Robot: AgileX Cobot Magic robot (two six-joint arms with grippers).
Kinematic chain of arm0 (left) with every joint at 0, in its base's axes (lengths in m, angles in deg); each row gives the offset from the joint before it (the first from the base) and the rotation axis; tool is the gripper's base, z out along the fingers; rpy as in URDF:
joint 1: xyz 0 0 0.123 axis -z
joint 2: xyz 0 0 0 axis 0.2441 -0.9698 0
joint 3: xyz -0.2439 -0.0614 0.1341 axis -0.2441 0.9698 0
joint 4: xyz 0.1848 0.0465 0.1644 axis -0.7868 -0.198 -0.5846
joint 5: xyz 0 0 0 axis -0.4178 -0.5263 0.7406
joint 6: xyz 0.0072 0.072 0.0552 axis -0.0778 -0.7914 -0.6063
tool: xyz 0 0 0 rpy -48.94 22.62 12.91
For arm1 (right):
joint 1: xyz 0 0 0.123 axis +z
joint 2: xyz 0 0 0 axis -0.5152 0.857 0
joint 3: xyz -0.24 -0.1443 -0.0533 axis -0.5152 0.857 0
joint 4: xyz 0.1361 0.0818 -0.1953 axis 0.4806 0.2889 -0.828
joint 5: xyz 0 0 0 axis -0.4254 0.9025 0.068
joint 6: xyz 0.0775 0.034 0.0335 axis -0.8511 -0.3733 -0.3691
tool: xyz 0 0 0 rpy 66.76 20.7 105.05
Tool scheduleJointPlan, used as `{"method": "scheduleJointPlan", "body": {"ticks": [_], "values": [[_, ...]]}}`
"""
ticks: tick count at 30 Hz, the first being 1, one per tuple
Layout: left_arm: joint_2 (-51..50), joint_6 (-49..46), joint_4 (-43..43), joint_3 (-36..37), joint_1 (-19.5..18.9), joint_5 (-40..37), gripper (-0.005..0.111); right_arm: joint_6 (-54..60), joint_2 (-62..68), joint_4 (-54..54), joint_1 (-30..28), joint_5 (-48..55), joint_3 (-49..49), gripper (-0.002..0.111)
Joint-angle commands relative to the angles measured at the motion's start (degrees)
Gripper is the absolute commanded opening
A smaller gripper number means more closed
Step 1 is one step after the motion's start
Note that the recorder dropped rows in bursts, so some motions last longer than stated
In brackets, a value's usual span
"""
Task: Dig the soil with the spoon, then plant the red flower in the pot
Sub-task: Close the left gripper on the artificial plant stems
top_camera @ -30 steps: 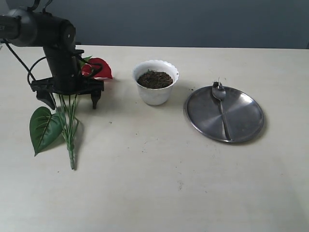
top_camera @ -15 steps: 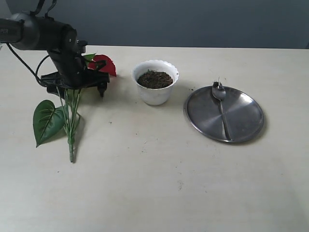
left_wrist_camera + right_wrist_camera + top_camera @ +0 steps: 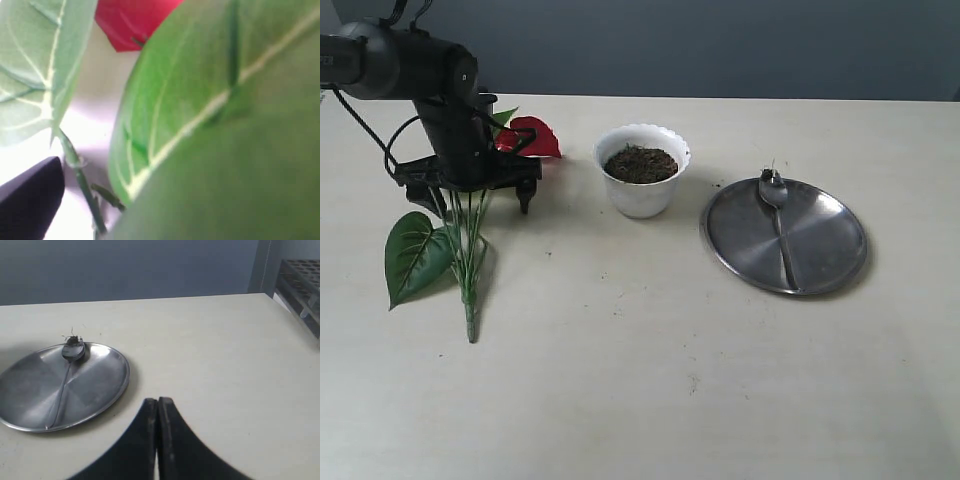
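L gripper [image 3: 470, 195] is held w/ jaws wide apart, straddling stems of red flower [image 3: 468, 240], which is laid nr table's [image 3: 650, 380] left edge. Pot [image 3: 642, 195] w/ soil [image 3: 640, 164] is stood mid-table, toward far edge. Spoon [image 3: 779, 225] is laid on plate [image 3: 830, 240], beside pot toward right edge. R gripper [image 3: 158, 402] is seen w/ jaws pressed together.

Lab bench, from where I worked: a plain cream table [image 3: 640, 400] stood against a flat grey-blue wall [image 3: 720, 45], and black cables [image 3: 387, 150] hung off my left arm [image 3: 415, 65]. A dark slotted rack [image 3: 300, 277] sat by the table's edge. The setting looked like a robotics test room rather than a home.
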Motion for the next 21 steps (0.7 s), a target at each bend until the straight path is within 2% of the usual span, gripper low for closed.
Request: {"method": "scheduleJointPlan", "body": {"ticks": [1, 21], "values": [[-0.54, -0.18, 0.68, 0.58, 0.06, -6.34, 0.105, 0.33, -0.17, 0.02, -0.34, -0.42, 0.12, -0.001], [-0.54, -0.22, 0.65, 0.58, 0.06, -7.1, 0.105, 0.33, -0.17, 0.02, -0.34, -0.42, 0.12, -0.001]]}}
